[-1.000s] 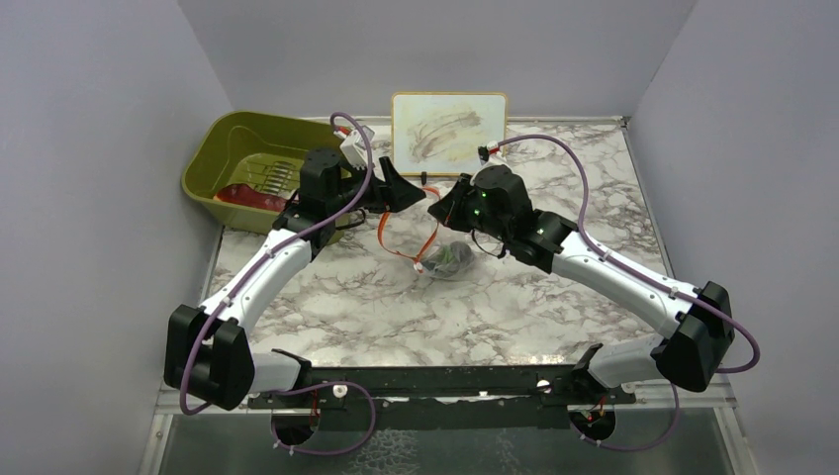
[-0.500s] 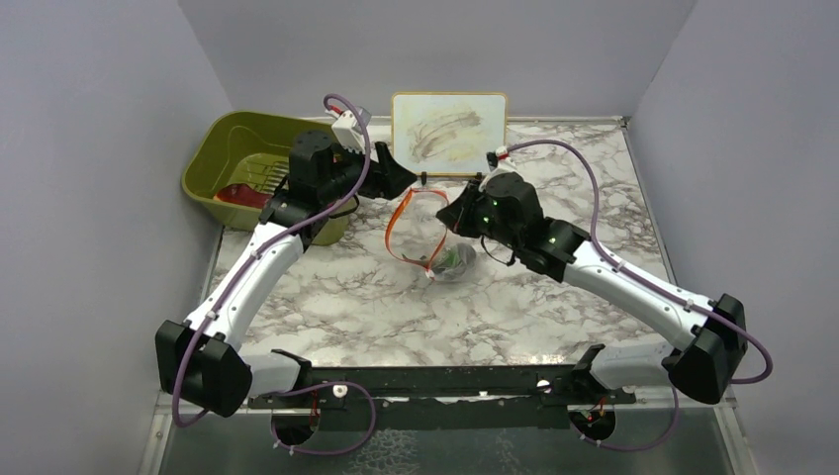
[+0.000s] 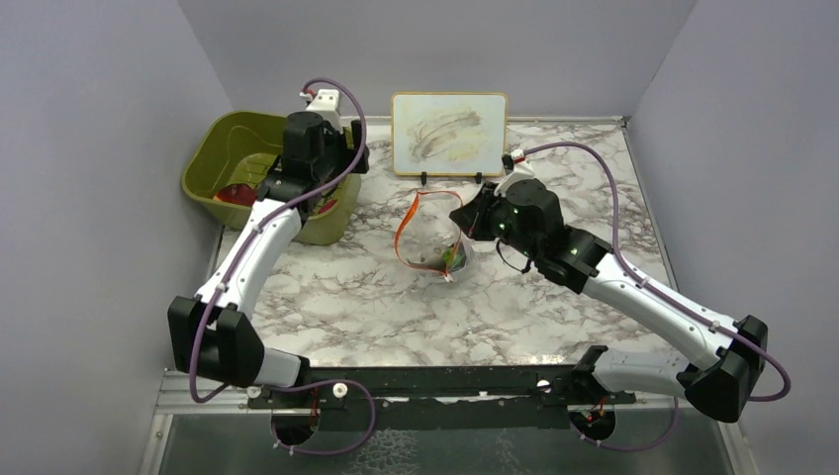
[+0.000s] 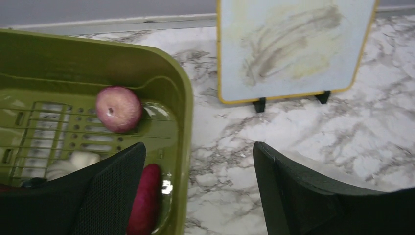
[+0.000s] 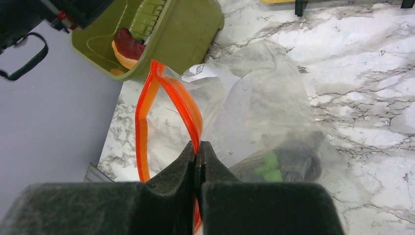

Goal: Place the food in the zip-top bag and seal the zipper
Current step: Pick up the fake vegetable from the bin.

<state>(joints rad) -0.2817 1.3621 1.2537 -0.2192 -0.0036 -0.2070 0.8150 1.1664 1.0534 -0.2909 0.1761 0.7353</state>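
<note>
The clear zip-top bag (image 3: 442,247) hangs mid-table, its orange zipper (image 3: 407,224) gaping in a loop. My right gripper (image 5: 197,152) is shut on one side of the zipper (image 5: 172,95) and holds the mouth up. Dark grapes (image 5: 298,156) and a green piece (image 5: 268,166) lie in the bag's bottom (image 5: 264,98). My left gripper (image 4: 198,161) stands open and empty over the right rim of the olive bin (image 4: 182,103). In that bin lie a pink-purple round piece (image 4: 118,108), a red hot dog (image 4: 146,198) and a pale grey piece (image 4: 78,160).
A yellow-framed whiteboard (image 3: 449,133) stands on small feet at the back, just behind the bag. The olive bin (image 3: 223,148) sits at the back left against the wall. Marble tabletop (image 3: 554,168) stretches to the right of the bag.
My left gripper left the bag's mouth, swung left to the bin and opened wider. My right gripper kept its hold and drew the zipper slightly to the right.
</note>
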